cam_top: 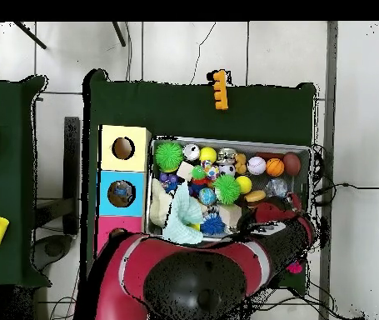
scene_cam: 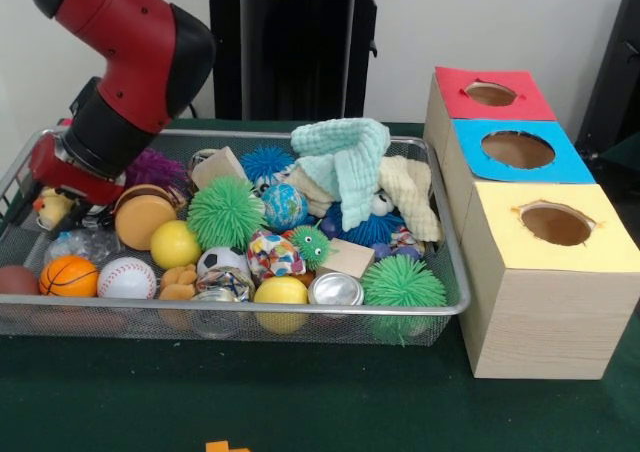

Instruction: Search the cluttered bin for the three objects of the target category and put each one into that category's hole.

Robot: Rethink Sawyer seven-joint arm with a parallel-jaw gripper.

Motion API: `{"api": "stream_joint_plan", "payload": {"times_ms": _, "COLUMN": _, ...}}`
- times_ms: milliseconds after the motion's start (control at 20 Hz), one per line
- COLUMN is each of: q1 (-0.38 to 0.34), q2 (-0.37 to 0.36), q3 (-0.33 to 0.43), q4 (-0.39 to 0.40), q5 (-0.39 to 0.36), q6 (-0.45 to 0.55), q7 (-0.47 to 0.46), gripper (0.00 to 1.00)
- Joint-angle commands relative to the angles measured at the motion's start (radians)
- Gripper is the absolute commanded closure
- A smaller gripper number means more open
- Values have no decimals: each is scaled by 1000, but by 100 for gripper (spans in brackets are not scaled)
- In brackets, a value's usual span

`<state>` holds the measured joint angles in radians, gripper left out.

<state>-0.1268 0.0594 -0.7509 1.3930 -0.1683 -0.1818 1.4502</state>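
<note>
On the green worktop (scene_cam: pixel 300 402) a wire bin (scene_cam: pixel 240 317) is seen, crammed with toys. Nearest, two spiky green balls (scene_cam: pixel 402 282) (scene_cam: pixel 224 212), two yellow balls (scene_cam: pixel 281 292) (scene_cam: pixel 175 244), a baseball (scene_cam: pixel 127 279) and a basketball (scene_cam: pixel 69 275) can be counted. Three holes are cut in the box (scene_cam: pixel 540 272) on the right: yellow (scene_cam: pixel 556 224), blue (scene_cam: pixel 517 149), red (scene_cam: pixel 490 94). At the bin's far left, the claw (scene_cam: pixel 75 210) is under the arm; it is wide open. No writing can be read.

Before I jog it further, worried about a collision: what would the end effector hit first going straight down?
Probably the yellow duck toy at the bin's corner, though depth is unclear.
</note>
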Motion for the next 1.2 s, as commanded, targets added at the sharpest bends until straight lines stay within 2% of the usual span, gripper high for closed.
{"api": "stream_joint_plan", "payload": {"times_ms": 50, "q1": -147, "q2": -104, "q3": 308, "q4": 70, "q5": -122, "q6": 25, "q7": 137, "gripper": 0}}
{"api": "stream_joint_plan", "payload": {"times_ms": 250, "q1": -267, "q2": -261, "q3": 481, "q4": 149, "q5": -230, "q6": 132, "q7": 74, "gripper": 0}}
{"api": "stream_joint_plan", "payload": {"times_ms": 400, "q1": -403, "q2": -369, "q3": 655, "q4": 206, "q5": -315, "q6": 228, "q7": -5, "gripper": 0}}
{"api": "stream_joint_plan", "payload": {"times_ms": 550, "q1": -496, "q2": -442, "q3": 771, "q4": 246, "q5": -343, "q6": 329, "q7": -80, "gripper": 0}}
{"api": "stream_joint_plan", "payload": {"times_ms": 1000, "q1": -659, "q2": -481, "q3": 959, "q4": 263, "q5": -368, "q6": 467, "q7": -166, "gripper": 0}}
{"api": "stream_joint_plan", "payload": {"times_ms": 1200, "q1": -691, "q2": -474, "q3": 999, "q4": 244, "q5": -374, "q6": 521, "q7": -191, "gripper": 0}}
